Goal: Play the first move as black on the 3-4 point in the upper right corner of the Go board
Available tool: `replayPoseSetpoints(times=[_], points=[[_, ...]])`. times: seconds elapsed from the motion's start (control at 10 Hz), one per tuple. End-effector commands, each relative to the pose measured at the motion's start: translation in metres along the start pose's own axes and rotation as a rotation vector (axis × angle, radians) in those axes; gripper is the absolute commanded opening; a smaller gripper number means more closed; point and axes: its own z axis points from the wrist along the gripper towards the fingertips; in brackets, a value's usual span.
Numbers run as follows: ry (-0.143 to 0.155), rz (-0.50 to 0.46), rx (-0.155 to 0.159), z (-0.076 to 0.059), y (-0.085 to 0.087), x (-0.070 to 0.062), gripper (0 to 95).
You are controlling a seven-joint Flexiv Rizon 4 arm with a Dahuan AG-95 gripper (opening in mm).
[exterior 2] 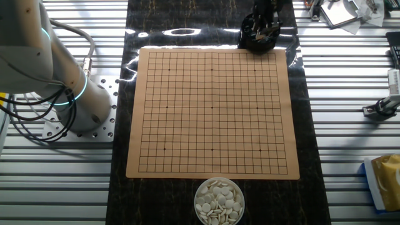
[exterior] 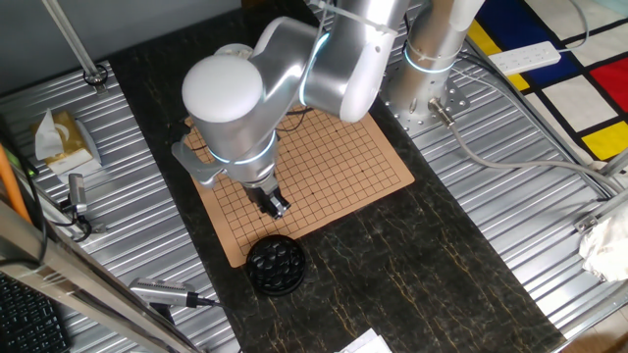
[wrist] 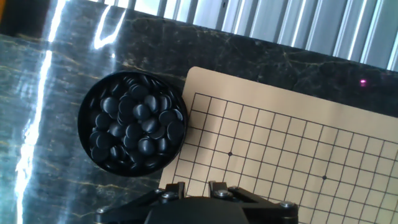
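Observation:
Several glossy black stones fill a round black bowl [wrist: 132, 124] on the dark mat, just off one corner of the tan Go board [wrist: 298, 130]. The bowl also shows in one fixed view [exterior: 275, 263] and in the other fixed view [exterior 2: 258, 39]. My gripper [wrist: 198, 188] hangs above the board's edge beside the bowl, with its jaws apart and nothing between them. It shows in one fixed view [exterior: 273, 203] and in the other fixed view [exterior 2: 262, 19]. No stone lies on the board. The unmarked crossings around the corner's dotted crossing [wrist: 230, 153] are bare.
A bowl of whitish stones [exterior 2: 219, 201] stands at the board's opposite edge. The arm's base [exterior: 427, 93] is bolted beside the board. A tissue box [exterior: 64, 137] and tools [exterior: 167, 291] lie on the ribbed metal table round the mat.

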Motion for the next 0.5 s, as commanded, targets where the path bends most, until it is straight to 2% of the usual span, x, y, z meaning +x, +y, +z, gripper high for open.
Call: replayPoseSetpoints(times=[0.1, 0.4, 0.5], points=[[0.0, 0.0, 0.0, -0.0003, 0.0, 0.0001, 19.0], [0.0, 0.0, 0.0, -0.0003, 0.0, 0.0001, 19.0], [0.012, 0.038, 0.077, -0.0003, 0.0, 0.0001, 19.0]])
